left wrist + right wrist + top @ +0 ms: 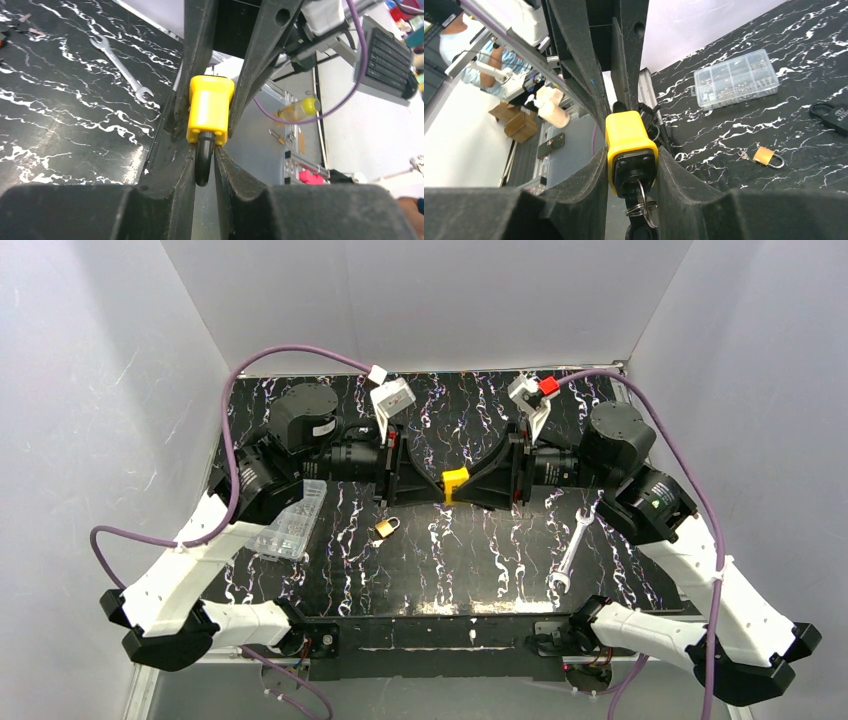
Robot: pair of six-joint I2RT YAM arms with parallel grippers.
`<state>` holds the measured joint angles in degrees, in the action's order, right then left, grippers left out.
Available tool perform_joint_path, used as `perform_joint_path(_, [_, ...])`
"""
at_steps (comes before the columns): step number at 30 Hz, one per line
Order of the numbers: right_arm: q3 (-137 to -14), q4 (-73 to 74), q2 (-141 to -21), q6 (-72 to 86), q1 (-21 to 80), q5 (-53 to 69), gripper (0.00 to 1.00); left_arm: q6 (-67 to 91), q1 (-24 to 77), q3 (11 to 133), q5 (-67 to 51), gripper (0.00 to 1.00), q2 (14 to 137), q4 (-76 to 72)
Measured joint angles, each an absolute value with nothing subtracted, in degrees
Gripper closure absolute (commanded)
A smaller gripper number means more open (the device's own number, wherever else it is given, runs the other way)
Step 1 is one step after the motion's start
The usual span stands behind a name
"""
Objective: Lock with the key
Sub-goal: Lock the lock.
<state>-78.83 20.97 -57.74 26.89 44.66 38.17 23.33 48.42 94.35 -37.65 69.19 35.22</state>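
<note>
Yellow padlock (455, 483) clamped mid-air between both grippers, above the table (470, 570) centre.
Hold right gripper (631, 162) tight on the body; press the shackle (202, 165), pinched in the near-closed left gripper (204, 150), straight in before turning the key (640, 196). Shackle seen only from the left wrist; key in its keyhole only from the right.

Bright, even light, soft shadows; wrist views hold the yellow padlock (210, 107) sharp, nearest foreground blurred
</note>
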Motion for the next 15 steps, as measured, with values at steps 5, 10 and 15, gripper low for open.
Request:
perform_joint_path(5, [-75.88, 16.75, -57.01, 28.95, 41.47, 38.37, 0.99, 24.14, 47.18, 93.41, -36.32, 0.91, 69.73, 33.17])
perform_joint_path(10, [-75.05, 14.37, -56.82, 30.41, 39.53, 39.22, 0.99, 25.17, 46.09, 92.49, -36.45, 1.00, 69.91, 30.04])
perform_joint_path(15, [-72.93, 11.20, -56.16, 31.79, 37.06, 40.86, 0.68, 26.46, 45.04, 90.59, -37.19, 1.00, 69.63, 26.50])
